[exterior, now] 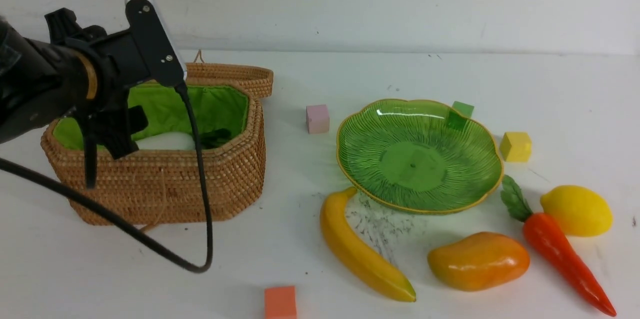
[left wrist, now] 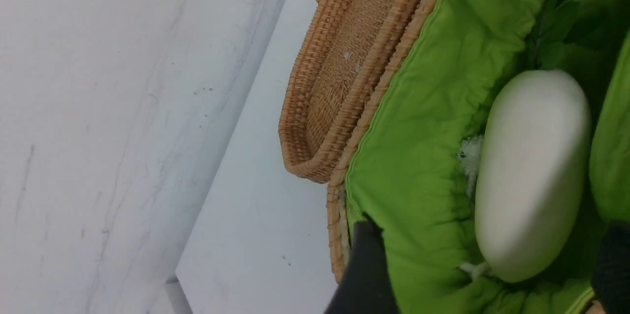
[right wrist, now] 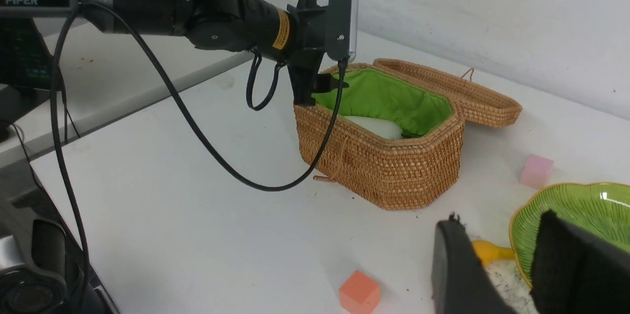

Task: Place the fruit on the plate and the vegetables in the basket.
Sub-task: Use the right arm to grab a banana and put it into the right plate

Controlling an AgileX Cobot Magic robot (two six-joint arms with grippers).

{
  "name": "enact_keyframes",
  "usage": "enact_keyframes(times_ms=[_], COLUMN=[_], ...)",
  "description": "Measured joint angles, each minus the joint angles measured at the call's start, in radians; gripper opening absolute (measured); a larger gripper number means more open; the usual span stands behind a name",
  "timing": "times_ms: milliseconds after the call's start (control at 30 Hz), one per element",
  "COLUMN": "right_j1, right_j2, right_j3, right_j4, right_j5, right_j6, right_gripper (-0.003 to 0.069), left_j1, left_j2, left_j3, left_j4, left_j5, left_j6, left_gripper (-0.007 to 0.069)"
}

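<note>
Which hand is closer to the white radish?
Left. The left hand hangs open just above the radish in the basket; the right hand is held high, away from the basket.

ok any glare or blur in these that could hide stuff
front view: white glare streaks on the far side of the plate, and shadows are soft; left wrist view: the radish reads as flat white with little surface detail; right wrist view: the basket is sharp, with a small highlight on the plate.

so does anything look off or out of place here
Nothing spilled or broken. The banana lies with its tip against the plate's rim, and grey scuff marks smear the table beside it.
</note>
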Motion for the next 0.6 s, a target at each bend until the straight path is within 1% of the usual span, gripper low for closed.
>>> enact_keyframes(times_ms=[67,100,200,233,300,400,433,467,500,533,600], right_j1=[0.0,0.0,0.0,0.0,0.0,0.0,0.0,0.0,0.0,0.0,0.0], right_j2=[0.0,0.0,0.0,0.0,0.0,0.0,0.0,0.0,0.0,0.0,0.0], right_j3=[0.0,0.0,0.0,0.0,0.0,0.0,0.0,0.0,0.0,0.0,0.0], right_j4=[0.0,0.0,0.0,0.0,0.0,0.0,0.0,0.0,0.0,0.0,0.0], right_j5=[0.0,0.0,0.0,0.0,0.001,0.003,0.004,0.007,0.009,0.011,0.028], right_j6=[0.0,0.0,0.0,0.0,0.0,0.0,0.0,0.0,0.0,0.0,0.0], right_gripper=[0.0237,0.0237,0.0237,0.0237,0.0237,0.0237,0.0237,0.0237,0.0237,0.0237,0.0237], left_j1=[0.0,0.0,0.0,0.0,0.0,0.0,0.0,0.0,0.0,0.0,0.0], left_j2=[-0.014,-0.025,-0.053,-0.085,-0.123,-0.187,-0.206,-0.233,-0.256,-0.26,-0.322], left_j3=[0.0,0.0,0.0,0.0,0.0,0.0,0.0,0.0,0.0,0.0,0.008], left_j4=[-0.035,-0.066,-0.111,-0.159,-0.226,-0.352,-0.379,-0.434,-0.48,-0.499,-0.612], left_j5=[0.012,0.014,0.016,0.021,0.034,0.08,0.097,0.122,0.147,0.157,0.212], left_j6=[-0.032,-0.059,-0.1,-0.142,-0.194,-0.278,-0.294,-0.309,-0.32,-0.323,-0.327], left_gripper=[0.051,0.0476,0.0407,0.0321,0.0229,0.0046,0.0017,-0.0013,-0.0013,-0.0013,-0.0013])
